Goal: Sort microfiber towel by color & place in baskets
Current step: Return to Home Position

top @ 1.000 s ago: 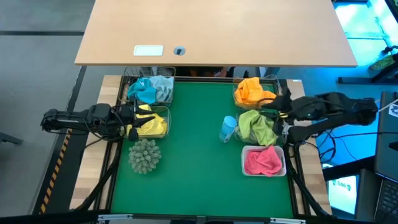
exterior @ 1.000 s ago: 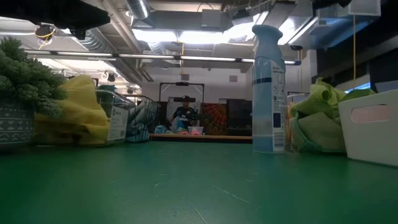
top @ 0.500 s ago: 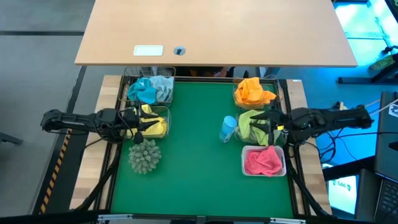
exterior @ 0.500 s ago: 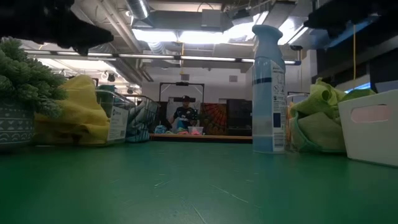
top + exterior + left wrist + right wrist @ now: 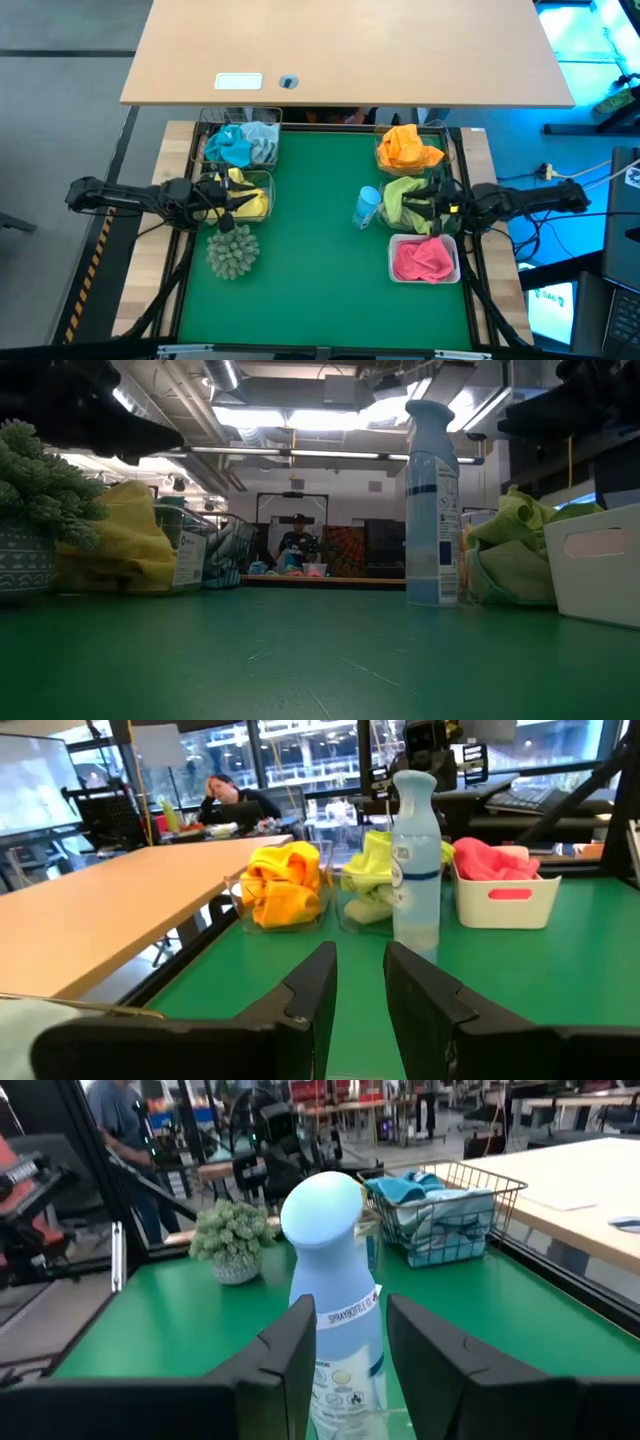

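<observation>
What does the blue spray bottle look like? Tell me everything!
The spray bottle is pale blue plastic with a rounded top, a white label and a darker blue band. It stands upright on the green table, close beside the clear bin holding the light green towel. Nothing grips it.

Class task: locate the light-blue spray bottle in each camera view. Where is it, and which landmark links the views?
High view: spray bottle right of centre, beside the light green towel.
Low view: spray bottle right of centre.
Left wrist view: spray bottle mid-picture.
Right wrist view: spray bottle close up, centre.
Shared landmark: the light green towel beside it, not made out in the right wrist view.
</observation>
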Robot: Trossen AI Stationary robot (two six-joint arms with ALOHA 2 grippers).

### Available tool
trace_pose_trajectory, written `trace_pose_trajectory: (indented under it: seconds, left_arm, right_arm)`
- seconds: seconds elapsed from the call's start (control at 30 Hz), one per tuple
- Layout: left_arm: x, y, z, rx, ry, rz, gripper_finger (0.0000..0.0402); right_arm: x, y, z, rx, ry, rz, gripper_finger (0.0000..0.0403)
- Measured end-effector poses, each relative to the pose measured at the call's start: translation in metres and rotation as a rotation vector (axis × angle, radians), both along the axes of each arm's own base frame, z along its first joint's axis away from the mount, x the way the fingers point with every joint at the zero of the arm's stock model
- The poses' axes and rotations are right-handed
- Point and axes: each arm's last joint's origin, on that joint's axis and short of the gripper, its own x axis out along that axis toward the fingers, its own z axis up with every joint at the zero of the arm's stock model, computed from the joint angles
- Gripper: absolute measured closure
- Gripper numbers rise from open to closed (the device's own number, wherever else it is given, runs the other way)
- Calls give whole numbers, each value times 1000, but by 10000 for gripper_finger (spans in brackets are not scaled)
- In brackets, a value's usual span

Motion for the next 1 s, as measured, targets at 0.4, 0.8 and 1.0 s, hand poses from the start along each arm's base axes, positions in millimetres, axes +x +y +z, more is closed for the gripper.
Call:
trace_pose_trajectory:
  seconds: [0.4,0.8,1.0]
  left_arm:
    - [1,0,-21,-18,-31,-1,319]
    - [1,0,-21,-13,-34,-2,319]
    - [1,0,-22,-5,-15,-2,319]
  right_arm:
    - [6,4,-38,17,-61,113,276]
    - [6,4,-62,11,-22,111,276]
    - [5,2,-71,-24,70,43,276]
